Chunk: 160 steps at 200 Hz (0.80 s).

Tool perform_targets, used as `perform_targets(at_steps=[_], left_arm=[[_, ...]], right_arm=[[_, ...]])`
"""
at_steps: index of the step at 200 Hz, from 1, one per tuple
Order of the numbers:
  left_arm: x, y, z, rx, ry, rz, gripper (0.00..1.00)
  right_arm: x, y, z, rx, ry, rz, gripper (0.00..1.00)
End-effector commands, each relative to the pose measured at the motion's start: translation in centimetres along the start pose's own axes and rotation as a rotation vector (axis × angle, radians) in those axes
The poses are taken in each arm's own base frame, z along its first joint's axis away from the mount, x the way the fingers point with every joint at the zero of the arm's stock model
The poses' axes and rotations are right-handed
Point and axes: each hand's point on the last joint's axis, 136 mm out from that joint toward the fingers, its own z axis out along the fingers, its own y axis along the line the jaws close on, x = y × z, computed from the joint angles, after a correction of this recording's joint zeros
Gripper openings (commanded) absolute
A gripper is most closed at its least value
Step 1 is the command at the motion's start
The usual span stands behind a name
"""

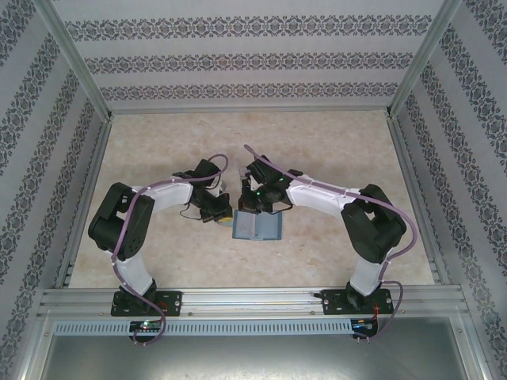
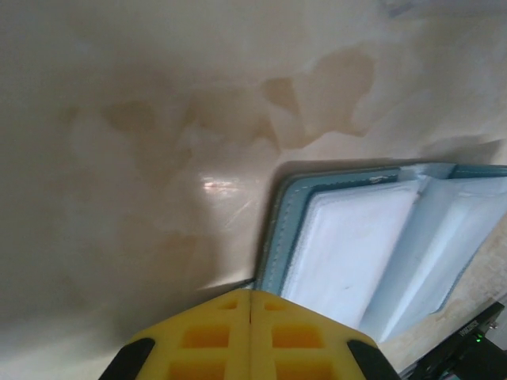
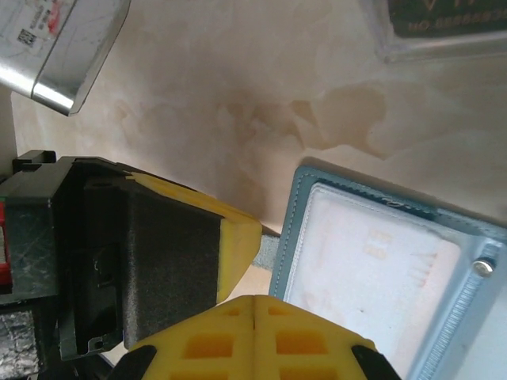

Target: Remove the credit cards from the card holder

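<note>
The wallet lies open and flat near the middle of the table, a little toward the near edge, with its pale inner pockets facing up. Both arms reach in over it from either side.

The left claw is pressed together with the wallet's thin strap between its yellow pads, and it hangs just off the wallet's left edge. The right claw is likewise pressed together, but empty. It sits close to the same edge, with the left claw's pad right beside it in the right wrist view.

One card already seems to be out. A dark card with pale lettering lies on the table, near the wallet but not touching it.

So the job looks partly done, perhaps mostly. What remains is unclear: the left pocket shows a pale rectangle with faint marks, which could be a further card behind a clear window or just the lining, and I cannot tell which. If it is a card, it has yet to be slid out; the left claw holds the wallet by its strap at present
</note>
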Motion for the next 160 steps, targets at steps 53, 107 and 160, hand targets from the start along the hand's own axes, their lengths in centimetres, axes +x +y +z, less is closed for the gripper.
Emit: perform_targets(at_steps=[53,107,160], left_arm=[[1.7,2.3,1.0,-0.067,0.029,0.012,0.00],[2.2,2.8,1.3,-0.071,0.039,0.006,0.00],[2.2,2.8,1.4,-0.066,0.042,0.006,0.00]], right_arm=[[2.2,-0.8,3.0,0.048,0.102,0.031,0.00],[2.7,-0.7,4.2,0.066,0.142,0.030,0.03],[3.0,-2.1,4.1,0.149,0.148,0.034,0.10]])
